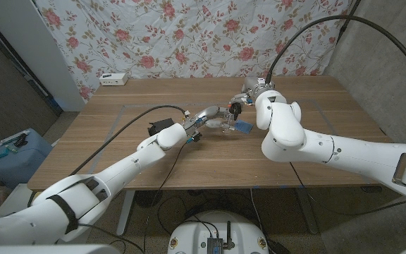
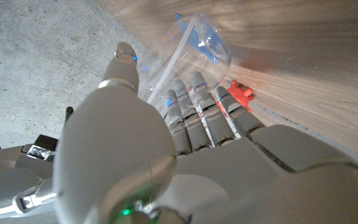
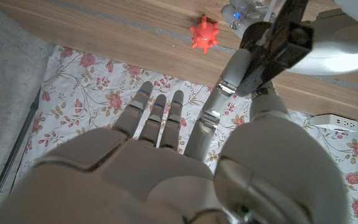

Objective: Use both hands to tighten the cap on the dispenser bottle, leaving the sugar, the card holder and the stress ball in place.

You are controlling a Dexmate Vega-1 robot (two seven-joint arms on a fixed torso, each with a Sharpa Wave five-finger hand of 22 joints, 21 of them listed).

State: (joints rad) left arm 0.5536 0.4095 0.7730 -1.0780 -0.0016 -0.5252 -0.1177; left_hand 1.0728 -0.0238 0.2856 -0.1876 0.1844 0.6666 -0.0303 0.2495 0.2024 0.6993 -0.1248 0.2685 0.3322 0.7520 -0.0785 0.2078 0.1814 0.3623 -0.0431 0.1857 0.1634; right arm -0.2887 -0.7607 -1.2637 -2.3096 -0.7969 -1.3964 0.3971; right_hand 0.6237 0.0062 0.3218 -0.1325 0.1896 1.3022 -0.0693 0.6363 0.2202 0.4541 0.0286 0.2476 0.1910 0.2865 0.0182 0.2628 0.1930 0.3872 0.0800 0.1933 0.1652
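Observation:
A clear dispenser bottle (image 1: 225, 124) lies tilted at the table's middle, and my left hand (image 1: 204, 118) grips its body. The left wrist view has my fingers (image 2: 194, 99) wrapped round the clear bottle (image 2: 194, 40). My right hand (image 1: 254, 95) reaches in from behind the bottle's top. In the right wrist view its thumb and one finger (image 3: 232, 81) meet at the black cap (image 3: 284, 31), with the other fingers straight. A red spiky stress ball (image 3: 204, 33) sits on the table just past the bottle, also visible beside my left hand as the ball (image 2: 241, 93).
A small blue item (image 1: 242, 127) lies on the table against the bottle's right side. A white power strip (image 1: 113, 79) sits at the far left edge. A floral cloth (image 1: 189, 35) hangs behind the table, and a blue box (image 1: 9, 152) stands on the floor at left.

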